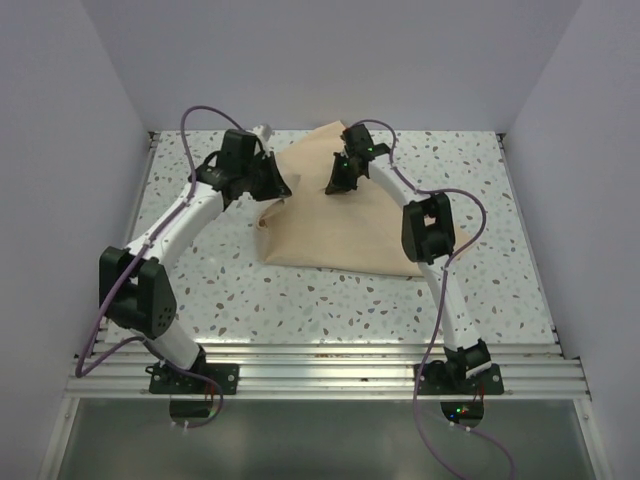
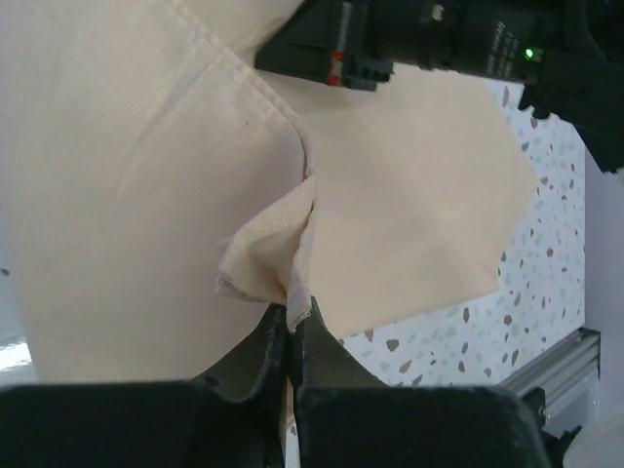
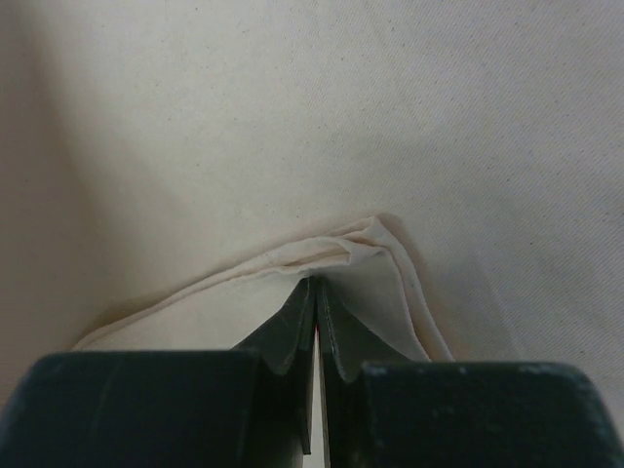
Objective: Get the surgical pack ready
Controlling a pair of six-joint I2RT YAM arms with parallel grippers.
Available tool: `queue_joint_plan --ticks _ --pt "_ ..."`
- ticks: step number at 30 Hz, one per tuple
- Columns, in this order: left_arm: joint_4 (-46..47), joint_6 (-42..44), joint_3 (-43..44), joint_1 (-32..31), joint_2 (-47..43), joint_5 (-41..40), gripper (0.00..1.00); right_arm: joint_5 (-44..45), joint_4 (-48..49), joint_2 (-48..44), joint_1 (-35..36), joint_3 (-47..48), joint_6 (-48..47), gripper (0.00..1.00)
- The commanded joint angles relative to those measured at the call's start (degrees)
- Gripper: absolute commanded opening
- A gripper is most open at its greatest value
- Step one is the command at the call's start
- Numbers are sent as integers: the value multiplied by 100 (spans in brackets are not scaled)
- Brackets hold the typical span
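The surgical pack is a large beige cloth (image 1: 340, 225), folded and bulging, lying at the back middle of the table. My left gripper (image 1: 272, 186) is at its left edge and is shut on a bunched hem of the cloth (image 2: 263, 263), its fingertips (image 2: 278, 331) pinching the fabric. My right gripper (image 1: 338, 182) is over the cloth's upper middle and is shut on a raised fold of the cloth (image 3: 331, 255). The tray, instruments and gauze are hidden.
The speckled tabletop (image 1: 300, 300) lies around the cloth, with white walls on three sides. An aluminium rail (image 1: 320, 370) runs along the near edge by the arm bases. The right arm's black wrist (image 2: 439, 39) shows in the left wrist view.
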Motion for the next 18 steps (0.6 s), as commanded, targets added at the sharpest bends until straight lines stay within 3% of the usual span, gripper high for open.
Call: queue_joint_plan --ticks 1,7,18 --pt "289 -387 197 -519 -90 99 0 -101 -561 173 -26 -190 121 5" --pt "280 -422 523 -986 358 99 0 -303 -360 68 -105 -593 323 5" --pt "201 -379 909 -1162 1069 2 0 -689 -315 94 -185 -674 341 5"
